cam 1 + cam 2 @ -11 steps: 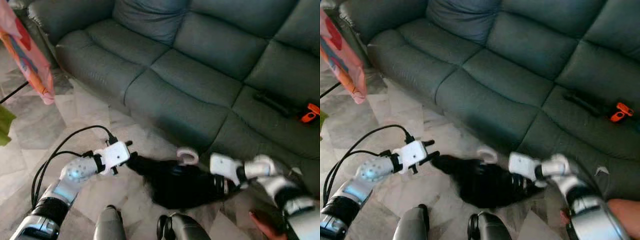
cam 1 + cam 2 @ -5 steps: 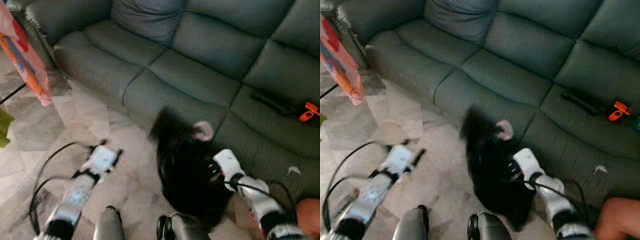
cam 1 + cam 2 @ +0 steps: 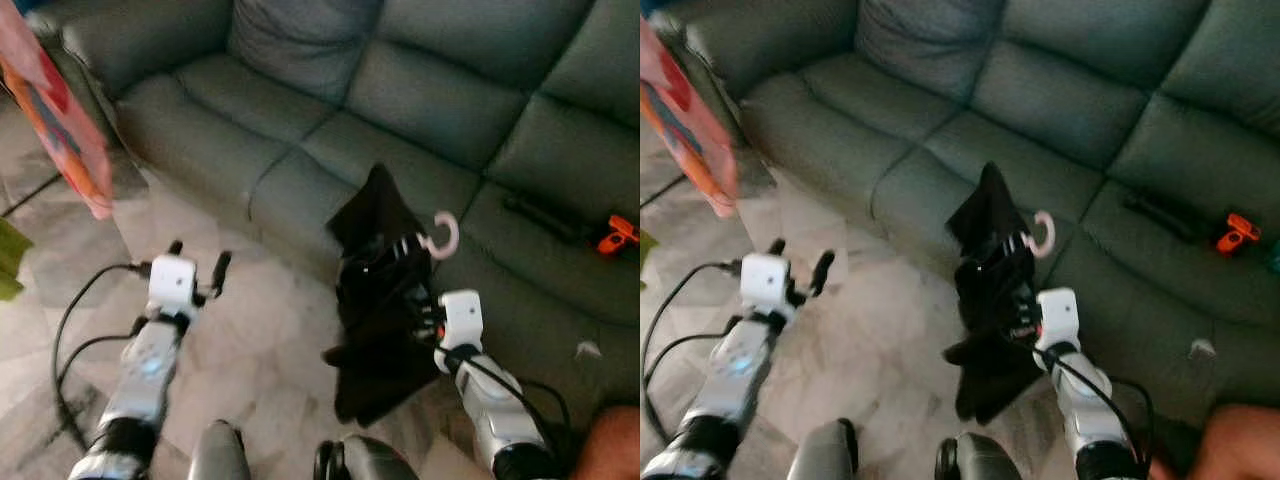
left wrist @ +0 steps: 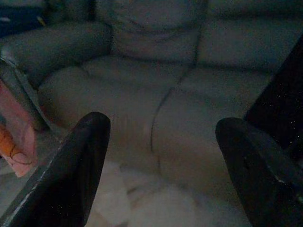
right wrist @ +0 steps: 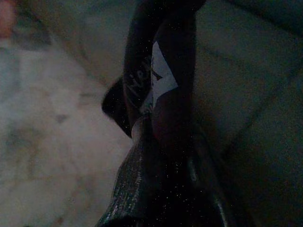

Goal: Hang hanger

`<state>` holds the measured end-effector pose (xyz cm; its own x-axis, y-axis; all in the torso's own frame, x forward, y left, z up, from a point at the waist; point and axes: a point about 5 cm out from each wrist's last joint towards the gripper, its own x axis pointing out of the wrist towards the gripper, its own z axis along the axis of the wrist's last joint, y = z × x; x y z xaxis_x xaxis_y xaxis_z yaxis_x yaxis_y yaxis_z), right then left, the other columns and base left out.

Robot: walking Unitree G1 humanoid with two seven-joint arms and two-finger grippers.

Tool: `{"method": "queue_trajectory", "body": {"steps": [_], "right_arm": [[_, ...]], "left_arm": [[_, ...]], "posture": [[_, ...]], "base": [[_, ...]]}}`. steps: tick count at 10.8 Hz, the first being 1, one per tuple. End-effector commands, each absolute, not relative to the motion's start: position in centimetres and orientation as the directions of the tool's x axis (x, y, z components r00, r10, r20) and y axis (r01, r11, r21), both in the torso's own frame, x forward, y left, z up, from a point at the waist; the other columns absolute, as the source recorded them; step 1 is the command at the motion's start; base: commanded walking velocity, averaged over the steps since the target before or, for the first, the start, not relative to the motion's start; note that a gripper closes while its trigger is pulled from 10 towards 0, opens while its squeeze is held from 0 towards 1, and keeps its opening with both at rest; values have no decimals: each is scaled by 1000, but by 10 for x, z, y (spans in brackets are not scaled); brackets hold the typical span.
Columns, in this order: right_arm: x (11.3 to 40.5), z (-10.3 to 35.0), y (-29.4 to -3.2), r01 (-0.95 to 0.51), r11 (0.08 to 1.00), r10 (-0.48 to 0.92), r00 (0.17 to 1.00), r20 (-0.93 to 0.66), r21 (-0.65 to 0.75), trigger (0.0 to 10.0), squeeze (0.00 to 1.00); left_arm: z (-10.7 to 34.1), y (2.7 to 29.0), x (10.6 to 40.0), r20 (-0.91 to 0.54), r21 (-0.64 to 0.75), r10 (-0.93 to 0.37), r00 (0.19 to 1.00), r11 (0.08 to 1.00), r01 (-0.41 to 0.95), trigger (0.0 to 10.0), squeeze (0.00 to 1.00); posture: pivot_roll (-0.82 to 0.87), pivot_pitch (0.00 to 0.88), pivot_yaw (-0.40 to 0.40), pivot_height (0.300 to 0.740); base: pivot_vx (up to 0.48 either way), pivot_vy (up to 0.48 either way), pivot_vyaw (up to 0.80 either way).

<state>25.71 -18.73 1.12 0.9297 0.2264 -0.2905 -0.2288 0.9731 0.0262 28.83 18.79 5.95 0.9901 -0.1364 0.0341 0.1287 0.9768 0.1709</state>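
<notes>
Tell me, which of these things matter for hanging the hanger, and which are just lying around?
In use:
pink hanger carrying a black garment
right gripper holding it
left gripper, open and free

Just lying about:
sofa
orange tool
black object
pink cloth

The left arm reaches forward and up, its tool raised with the two black fingers spread wide apart and nothing between them. The right arm is bent upward at the elbow, its tool lifted and clamped tight, fingers buried in dark cloth.
</notes>
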Motion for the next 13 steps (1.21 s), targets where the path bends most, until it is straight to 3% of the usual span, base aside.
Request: {"method": "queue_trajectory", "body": {"steps": [1,5,9,13], "right_arm": [[266,25,-184,-243,970,244,944,-221,34,10000,0],[270,38,-174,-322,945,326,926,-192,54,10000,0],[266,35,-158,-407,913,406,890,-206,43,10000,0],[262,34,-153,-446,894,443,872,-209,31,10000,0]], "left_arm": [[56,190,286,21,169,-123,992,978,118,10000,0],[57,188,287,20,151,-118,993,982,114,10000,0],[57,195,287,34,162,-38,999,986,32,10000,0],[41,200,270,-2,109,36,999,993,-36,10000,0]], "posture": [[-21,18,-90,740],[-20,30,-84,740],[-4,3,-84,740],[-11,13,-77,740]], "base": [[0,0,756],[63,0,750],[402,0,725],[426,0,648]]}}
